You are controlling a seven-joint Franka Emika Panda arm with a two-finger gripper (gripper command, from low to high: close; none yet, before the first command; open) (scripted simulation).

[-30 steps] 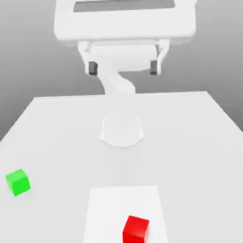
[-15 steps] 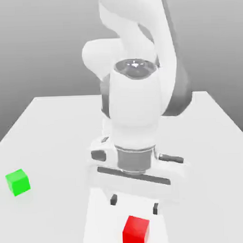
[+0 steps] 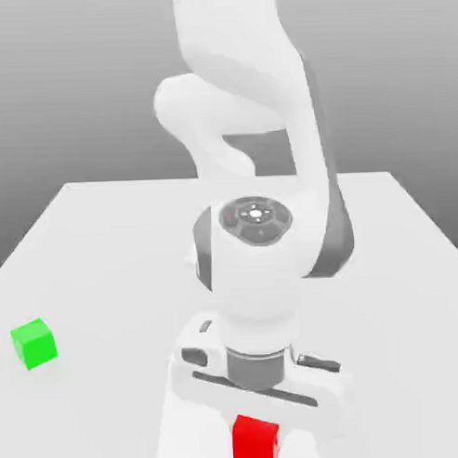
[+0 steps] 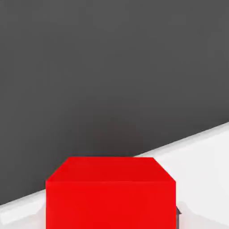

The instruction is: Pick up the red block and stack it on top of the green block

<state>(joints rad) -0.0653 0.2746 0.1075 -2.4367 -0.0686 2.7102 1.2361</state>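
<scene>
The arm [image 3: 257, 269] has swung forward and dropped, bringing the gripper [image 3: 255, 420] from high above the worktop down over the red block [image 3: 254, 441], its fingers now closed on it.

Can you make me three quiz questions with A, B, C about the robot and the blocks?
1. Where is the green block?
A. at the exterior view's left, alone on the table
B. on top of the red one
C. in the tool

2. How many blocks are there?
A. one
B. two
C. four

3. What is the tool doing?
A. shut on the red block
B. wide open, high in the air
C. shut on the green one

Answers: 1 A, the green block sits by itself far from the arm. 2 B, one green and one red. 3 A, the tool is low over the red block, which shows close up in the hand view.
</scene>
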